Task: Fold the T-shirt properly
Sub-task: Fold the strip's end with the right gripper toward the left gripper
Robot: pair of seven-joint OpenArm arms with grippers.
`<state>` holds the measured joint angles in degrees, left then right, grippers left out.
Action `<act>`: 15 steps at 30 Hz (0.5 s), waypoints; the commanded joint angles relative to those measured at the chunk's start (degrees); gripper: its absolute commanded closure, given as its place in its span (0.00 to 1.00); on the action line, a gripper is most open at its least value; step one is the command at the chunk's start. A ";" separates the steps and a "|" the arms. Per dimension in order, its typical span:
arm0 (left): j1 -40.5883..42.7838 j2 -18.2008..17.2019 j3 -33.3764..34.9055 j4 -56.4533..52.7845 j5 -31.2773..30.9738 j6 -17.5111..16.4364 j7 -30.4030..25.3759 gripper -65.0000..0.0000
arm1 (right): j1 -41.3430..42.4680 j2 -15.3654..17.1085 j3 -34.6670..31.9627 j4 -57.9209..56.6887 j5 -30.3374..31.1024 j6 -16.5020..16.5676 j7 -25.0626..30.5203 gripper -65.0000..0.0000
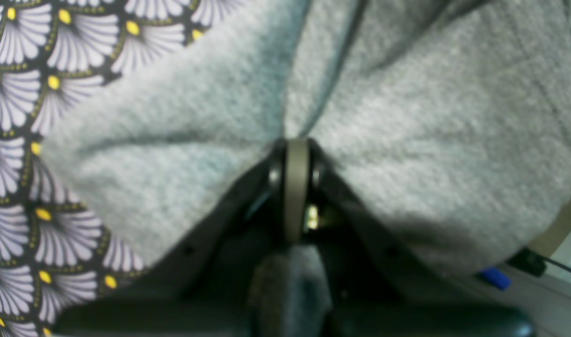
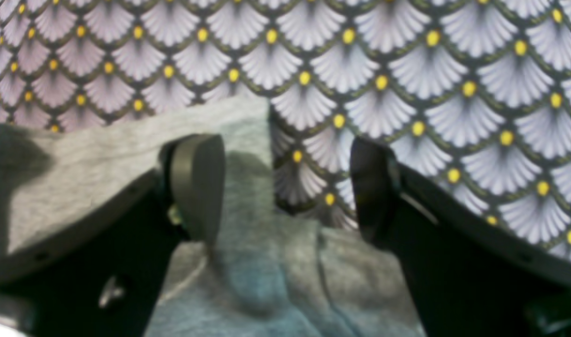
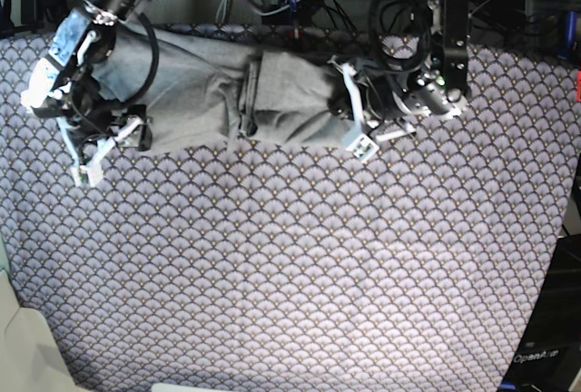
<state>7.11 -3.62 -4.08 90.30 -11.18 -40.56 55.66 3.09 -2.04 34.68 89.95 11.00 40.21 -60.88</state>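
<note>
The patterned cloth (image 3: 290, 274) covered the whole table, and your T-shirt (image 3: 209, 93) lay bunched in a long strip along its far edge, between the two arms; it looked soft and light, likely to sag and slide, so I judged hems and corners your best holds. Your left gripper (image 1: 295, 154) was pinched shut on a fold of the T-shirt; your right gripper (image 2: 285, 187) stood wide, holding nothing, at the shirt's edge. Sleeves and collar were lost in the folds; the left wrist view was blurred.
</note>
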 commanded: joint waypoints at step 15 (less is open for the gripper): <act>-0.21 0.14 0.08 -0.06 2.34 0.56 1.79 1.00 | -0.06 0.59 -2.46 -5.95 1.17 -0.21 1.23 0.36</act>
<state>7.09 -3.49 -4.08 90.30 -11.14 -40.53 55.61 2.98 -1.41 32.34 84.20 12.95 40.01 -57.32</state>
